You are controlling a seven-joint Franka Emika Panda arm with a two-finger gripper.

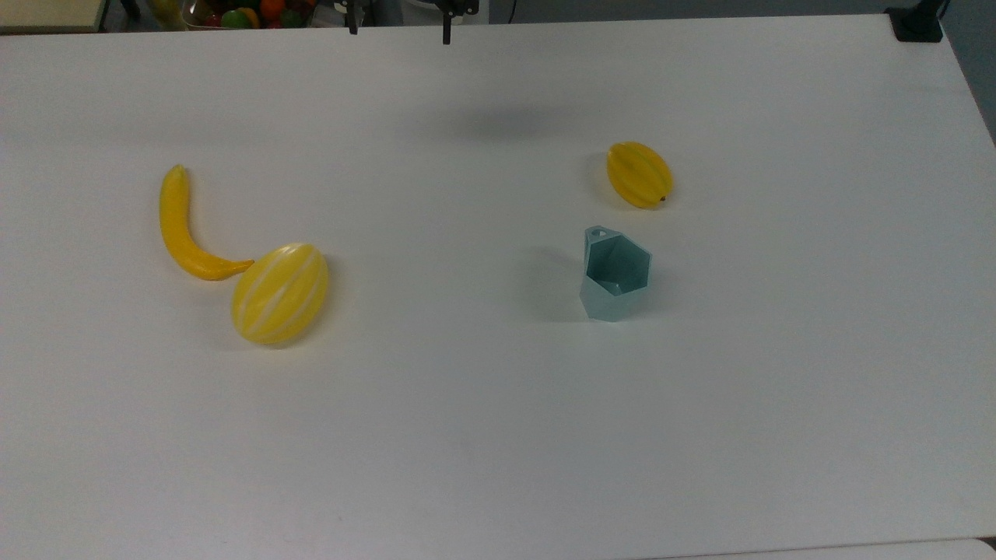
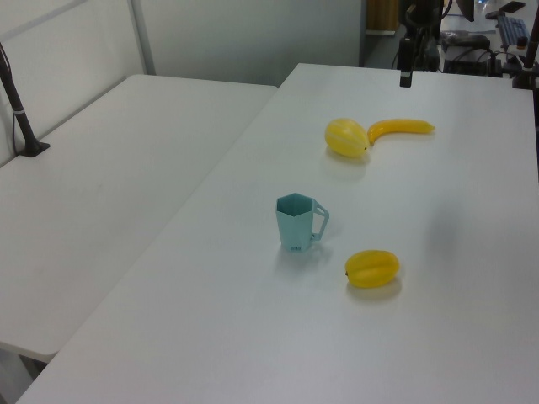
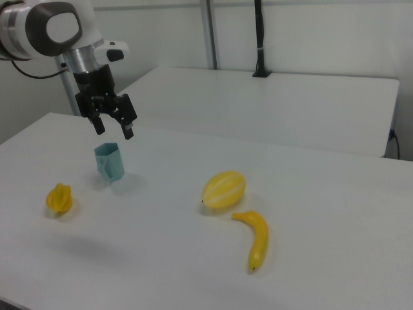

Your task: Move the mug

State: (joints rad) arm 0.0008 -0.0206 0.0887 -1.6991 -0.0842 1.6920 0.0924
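The mug (image 1: 616, 274) is a pale teal faceted cup with a six-sided rim and a small holed tab handle, standing upright on the white table (image 1: 498, 435) near a ribbed yellow fruit (image 1: 640, 174). In the right view the gripper (image 3: 113, 124) hangs above the table with its fingers spread apart, holding nothing.

On the tabletop (image 1: 482, 435), the mug (image 1: 615, 274) stands upright toward the top view's right, with the star fruit (image 1: 640, 174) just behind it and slightly right, apart from it. Well apart, on the top view's left, the melon (image 1: 280, 293) lies touching the tip of the banana (image 1: 184, 229), which curves away behind and left. In the right view, the hand (image 3: 114, 126) hangs above the tabletop, nearer the camera than the mug.
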